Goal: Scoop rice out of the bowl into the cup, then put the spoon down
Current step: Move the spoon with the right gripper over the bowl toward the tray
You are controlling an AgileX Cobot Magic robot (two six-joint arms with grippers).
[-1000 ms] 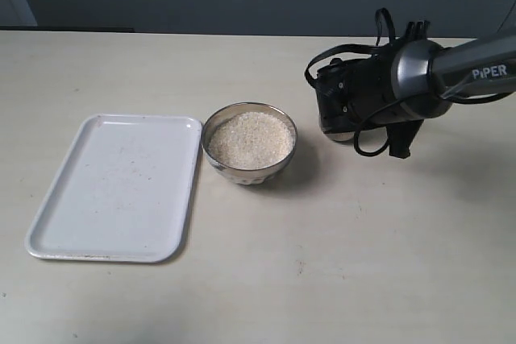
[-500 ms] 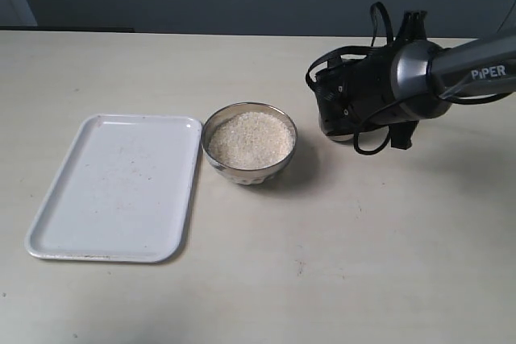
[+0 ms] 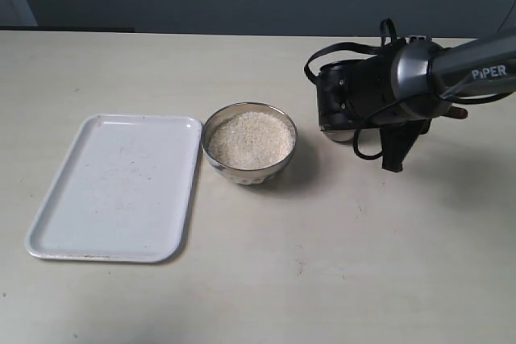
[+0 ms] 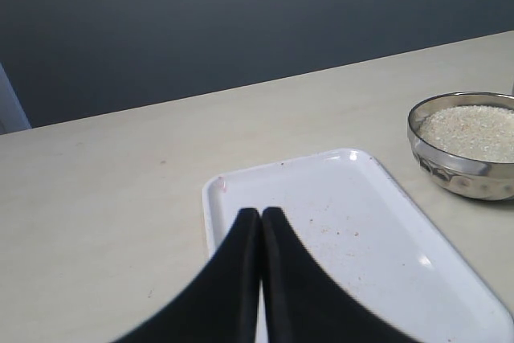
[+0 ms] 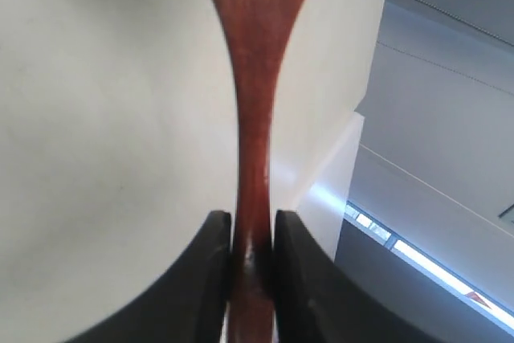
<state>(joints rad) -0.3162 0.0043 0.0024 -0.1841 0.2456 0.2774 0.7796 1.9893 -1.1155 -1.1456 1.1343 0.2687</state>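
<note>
Right pincer (image 5: pixel 253 226) is nipped nearly closed on the thin handle of the slender reddish-brown wooden spoon (image 5: pixel 255 118). The scoop runs out of the wrist view, so I cannot tell if it carries grains. The pincer hangs toward the table's right edge, over a sliver of the small shiny steel cup (image 3: pixel 342 133). Nearby, mid-table, the wide round steel bowl (image 3: pixel 242 173) brims with pale white rice (image 3: pixel 250 138). I judge this the pouring stage; next, the scoop must tip squarely over the cup's narrow mouth.

Exterior view overlooks table (image 3: pixel 339 279); low left wrist view shares bowl (image 3: pixel 242 173), tray (image 3: pixel 121 191).
</note>
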